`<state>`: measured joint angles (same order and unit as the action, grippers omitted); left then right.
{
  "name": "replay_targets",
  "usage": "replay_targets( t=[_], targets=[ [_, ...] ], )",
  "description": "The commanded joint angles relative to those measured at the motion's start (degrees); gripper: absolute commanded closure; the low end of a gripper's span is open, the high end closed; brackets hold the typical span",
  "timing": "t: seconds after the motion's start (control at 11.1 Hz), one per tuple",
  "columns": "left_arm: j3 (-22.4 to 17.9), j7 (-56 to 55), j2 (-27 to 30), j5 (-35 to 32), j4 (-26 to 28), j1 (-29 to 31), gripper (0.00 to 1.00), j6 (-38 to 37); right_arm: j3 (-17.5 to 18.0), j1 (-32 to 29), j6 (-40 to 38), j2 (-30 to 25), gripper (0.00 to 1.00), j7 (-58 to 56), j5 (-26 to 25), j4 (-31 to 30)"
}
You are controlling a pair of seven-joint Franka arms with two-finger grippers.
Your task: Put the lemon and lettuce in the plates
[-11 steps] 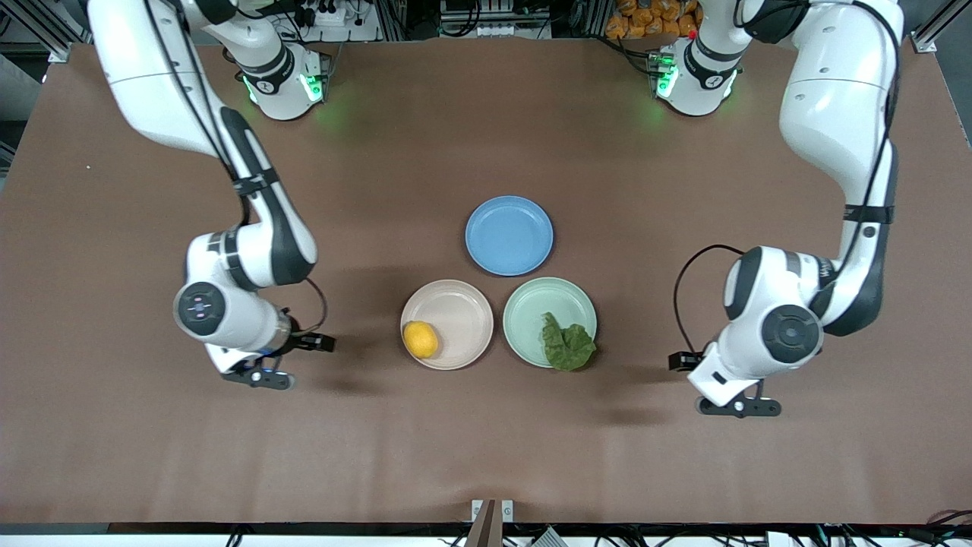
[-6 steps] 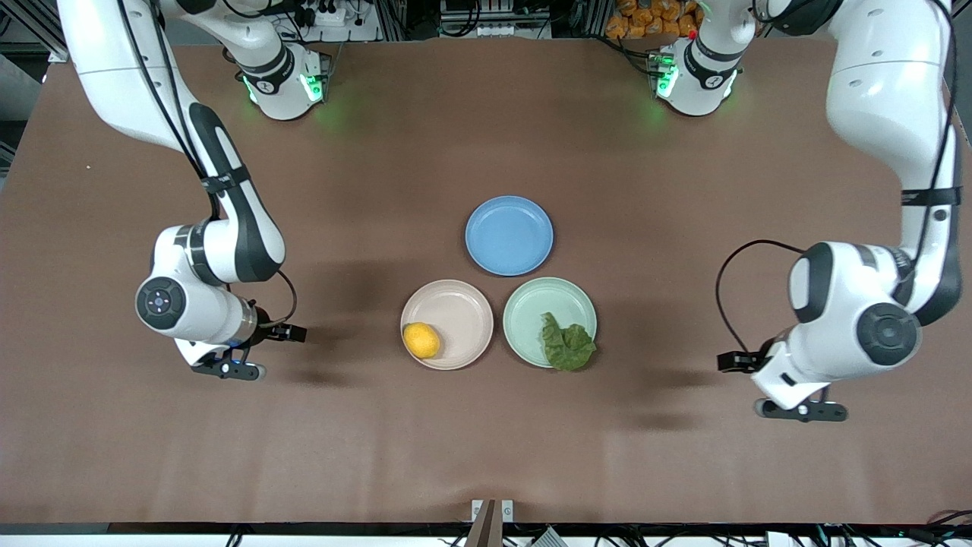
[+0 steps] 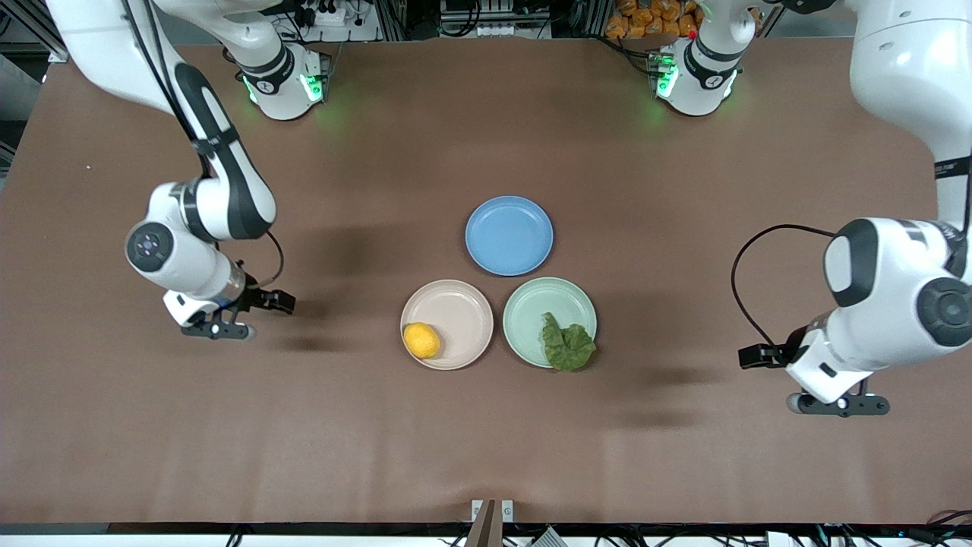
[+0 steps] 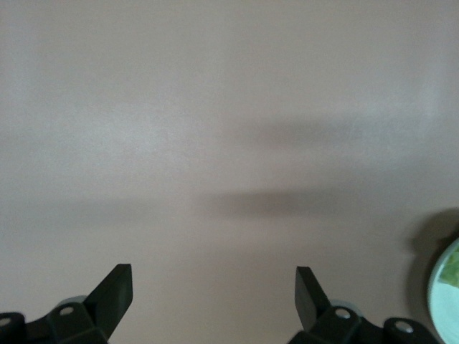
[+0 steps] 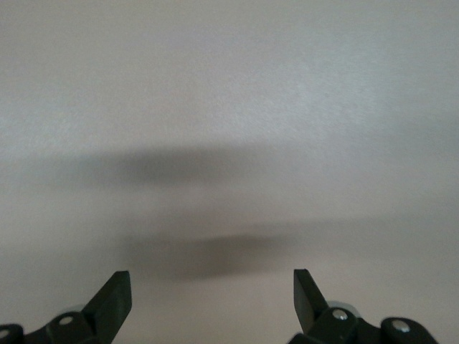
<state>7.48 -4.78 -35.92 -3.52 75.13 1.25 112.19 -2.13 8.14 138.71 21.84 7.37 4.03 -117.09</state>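
Since both task items already sit on their plates, the placing step looks done, and what remains is a judgement about wrapping up, not about grasping. Nearest the front camera is the left gripper [image 3: 839, 403], hanging over bare table [image 3: 486, 441] toward the left arm's end, at about four o'clock from the plates; in the left wrist view its fingers [image 4: 115, 290] stand wide apart with nothing between them, and a sliver of the mint plate shows at the frame's edge. Next comes the lettuce [image 3: 567, 346], lying on the mint green plate [image 3: 531, 304] at roughly five o'clock on its face, with its wavy edge draped over the rim onto the table. Beside it, toward the right arm's end, the lemon [image 3: 421, 339] rests inside the beige-pink plate [image 3: 459, 315] at about eight o'clock, touching or nearly touching the rim. The right gripper [image 3: 216, 330] hangs over open table at about nine o'clock from the beige-pink plate, well apart from it; the right wrist view shows its fingers [image 5: 115, 294] spread and empty. Farther from the camera, at twelve o'clock from the gap between the two filled plates, the blue plate [image 3: 509, 235] sits bare. As I judge it, neither arm has anything left to carry, so the next move calls only for parking both arms away from the plates; the one doubtful point is the overhanging leaf, which might merit a nudge inward.
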Motion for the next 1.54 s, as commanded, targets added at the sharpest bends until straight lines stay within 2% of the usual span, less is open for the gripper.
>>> replay_targets(
  t=[0.0,0.36,0.54,0.72,0.9,1.26,1.45],
  targets=[
    [0.3,0.1,3.5,2.6,1.2,1.7,0.0,-0.8,0.7,-0.9,0.5,-9.1,0.0,-1.9,-1.1,-8.3],
    [-0.4,0.1,8.9,5.0,1.9,0.9,0.0,-5.2,0.6,-0.9,0.4,-13.1,0.0,-1.9,-1.6,-11.7],
    [-0.8,-0.2,11.7,5.2,2.0,-1.0,0.0,-7.6,0.6,-1.3,0.4,-15.3,0.0,-1.9,-4.5,-13.1],
    [-3.8,-1.2,14.9,5.7,2.0,-3.7,0.0,-11.2,0.6,-2.6,0.2,-16.7,0.0,-3.2,-5.7,-14.0],
    [-3.8,-1.1,18.5,5.7,2.1,-3.8,0.0,-15.5,0.7,-5.7,0.2,-17.0,0.0,-8.1,-5.7,-14.1],
    [-3.8,-1.2,25.9,5.7,6.7,-3.7,0.0,-21.1,0.8,-7.3,0.0,-17.7,0.0,-10.4,-5.7,-14.2],
    [-4.1,-1.1,27.7,5.7,7.0,-3.7,0.0,-23.4,0.8,-7.2,-2.3,-19.7,0.0,-9.7,-5.6,-14.1]
  ],
)
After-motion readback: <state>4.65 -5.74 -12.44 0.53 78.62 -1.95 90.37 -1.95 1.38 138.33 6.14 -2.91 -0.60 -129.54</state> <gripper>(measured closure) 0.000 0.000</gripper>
